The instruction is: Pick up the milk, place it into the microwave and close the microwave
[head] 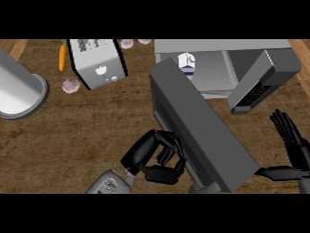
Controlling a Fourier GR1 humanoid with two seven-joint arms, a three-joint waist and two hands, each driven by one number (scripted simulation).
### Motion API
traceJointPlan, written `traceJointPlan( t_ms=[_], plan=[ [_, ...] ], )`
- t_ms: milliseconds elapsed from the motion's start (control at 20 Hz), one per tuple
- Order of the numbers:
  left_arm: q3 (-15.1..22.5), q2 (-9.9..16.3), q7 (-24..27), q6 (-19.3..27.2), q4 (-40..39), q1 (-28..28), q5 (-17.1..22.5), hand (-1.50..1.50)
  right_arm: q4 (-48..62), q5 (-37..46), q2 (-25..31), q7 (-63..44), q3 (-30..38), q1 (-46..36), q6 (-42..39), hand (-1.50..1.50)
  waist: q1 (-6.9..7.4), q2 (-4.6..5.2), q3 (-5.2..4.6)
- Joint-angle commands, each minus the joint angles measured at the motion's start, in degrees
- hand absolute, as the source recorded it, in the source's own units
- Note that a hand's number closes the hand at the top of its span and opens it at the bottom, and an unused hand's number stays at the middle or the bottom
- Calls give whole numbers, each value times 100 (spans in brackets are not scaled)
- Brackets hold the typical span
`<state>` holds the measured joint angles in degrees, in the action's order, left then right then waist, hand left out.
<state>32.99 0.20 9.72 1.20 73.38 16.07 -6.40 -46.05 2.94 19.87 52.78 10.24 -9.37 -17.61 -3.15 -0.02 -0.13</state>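
The milk (187,63) stands upright inside the microwave (217,48), near the left wall of its cavity, at the worktop's (70,132) back edge. Only the carton's upper part shows above the door (201,127), which swings out toward the front edge and crosses the middle of the view as a long dark slab. The microwave's control panel (258,86) sits at the cavity's right side.

The left hand (154,157) is against the door's left face, near the front edge; its fingers are curled inward with the thumb below them, and whether they close round anything cannot be told, since nothing shows between them. The grey left forearm (110,184) comes in from the front edge just beneath it.

The right hand (295,148) rests near the worktop's right front corner, fingers straight, apart and pointing away from the robot, thumb out to the left toward the door's lower corner without clearly touching it.

Toward the back left, a grey box with a pale logo (98,61) lies tilted, with a carrot (62,57) just beside its left side and a garlic bulb (71,85) near its lower left corner. 2 more pale bulbs (127,43) lie at the back edge between the box and the microwave. A large white cylinder on a grey base (9,86) stands at the left edge.
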Motion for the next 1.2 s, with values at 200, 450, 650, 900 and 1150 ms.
traceJointPlan(
  t_ms=[200,450,650,900,1150],
  plan=[
    [742,-19,1245,1517,-1468,532,702,150,-1296,-696,107,-92,-260,303,-1104,-150,-263,37,-24],
    [1152,-18,1500,2040,-1976,923,1350,150,-2016,-1104,160,-587,-496,416,-1287,-150,-412,74,-27],
    [1453,-18,1329,2049,-2237,1379,1975,150,-2431,-1439,483,-945,-446,344,-1399,-150,-560,113,-25],
    [1602,-17,1502,2390,-2014,1737,2614,150,-2907,-1830,494,-1391,-599,238,-1478,-150,-765,145,-36],
    [1560,-17,1749,2856,-1991,1952,3186,150,-3364,-1934,673,-1688,-782,389,-1542,-150,-983,164,-41]
  ],
)
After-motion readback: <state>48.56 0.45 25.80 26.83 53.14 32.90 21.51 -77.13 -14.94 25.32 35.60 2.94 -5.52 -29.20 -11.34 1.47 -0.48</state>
